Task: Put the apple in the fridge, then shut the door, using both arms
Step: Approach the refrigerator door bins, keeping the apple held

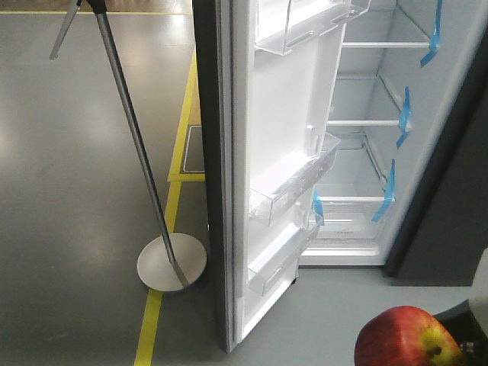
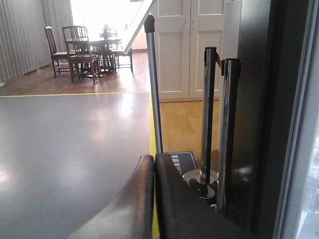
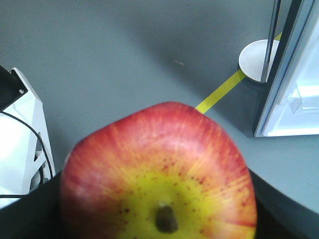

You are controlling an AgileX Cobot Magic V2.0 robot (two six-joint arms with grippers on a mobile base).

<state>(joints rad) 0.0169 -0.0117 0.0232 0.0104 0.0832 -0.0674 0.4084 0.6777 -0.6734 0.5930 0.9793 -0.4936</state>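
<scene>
The apple [image 3: 159, 169] is pinched between the right fingers [image 3: 284, 215] at the frame's bottom, while the left fingers [image 2: 130, 203] are pressed together.

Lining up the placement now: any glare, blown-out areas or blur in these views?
Front view: the inside of the door is washed out, with glare patches on the floor. Left wrist view: the window behind the chairs is blown out; the left gripper is dark and blurred. Right wrist view: the apple fills the lower middle of the frame, slightly soft.
</scene>
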